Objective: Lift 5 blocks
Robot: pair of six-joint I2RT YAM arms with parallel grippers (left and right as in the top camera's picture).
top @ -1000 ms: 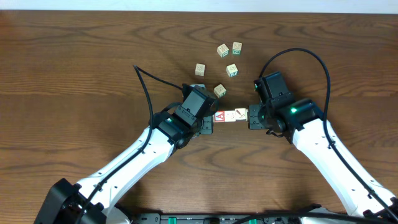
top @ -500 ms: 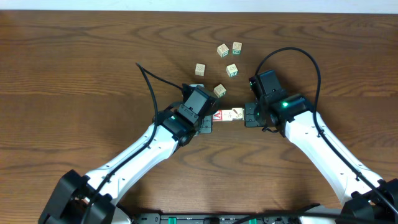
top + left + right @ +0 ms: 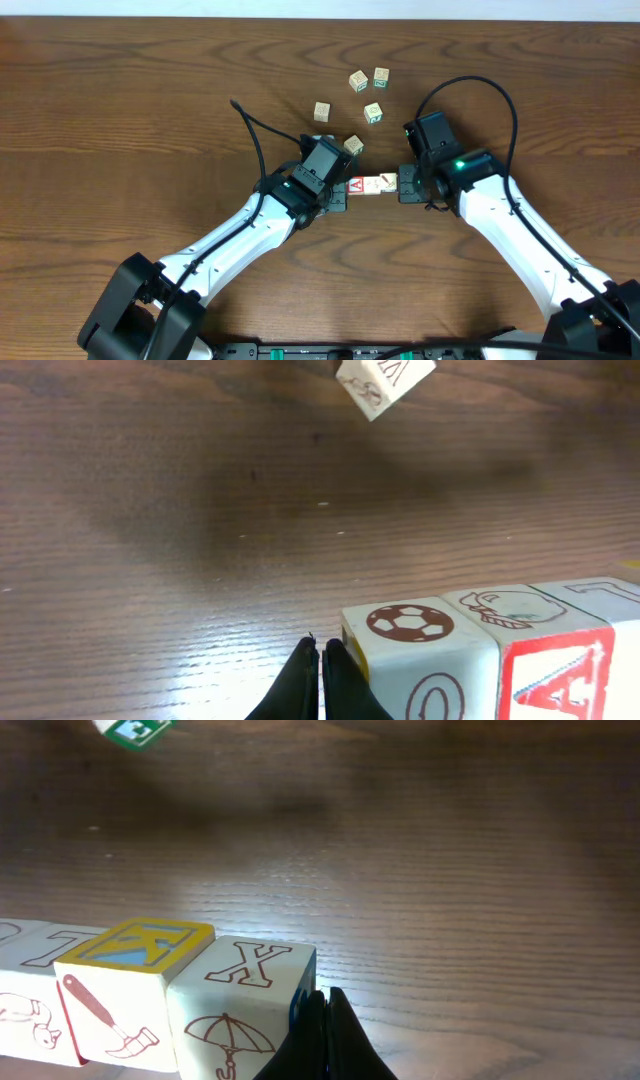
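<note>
A short row of pale blocks (image 3: 371, 185) lies end to end between my two grippers. Its left part shows the red "A" block (image 3: 353, 186) (image 3: 555, 675). My left gripper (image 3: 340, 190) (image 3: 320, 660) is shut, and its fingertips press the side of the football-print end block (image 3: 420, 650). My right gripper (image 3: 403, 185) (image 3: 318, 1010) is also shut, pressing the outer side of the X-and-umbrella end block (image 3: 250, 990). A yellow-framed K block (image 3: 135, 955) sits beside that one. The row is held clear of the table.
Several loose blocks lie beyond the row: one just behind the left gripper (image 3: 353, 145) (image 3: 385, 380), a green-print one (image 3: 373, 113) (image 3: 135, 730), and others (image 3: 322, 110) (image 3: 358, 80) (image 3: 381, 76). Black cables arc off both wrists (image 3: 250, 135) (image 3: 480, 85).
The row and both grippers shifted slightly left, then came back right. The left arm's elbow swung rightwards. Both grippers stayed shut against the row's ends.
</note>
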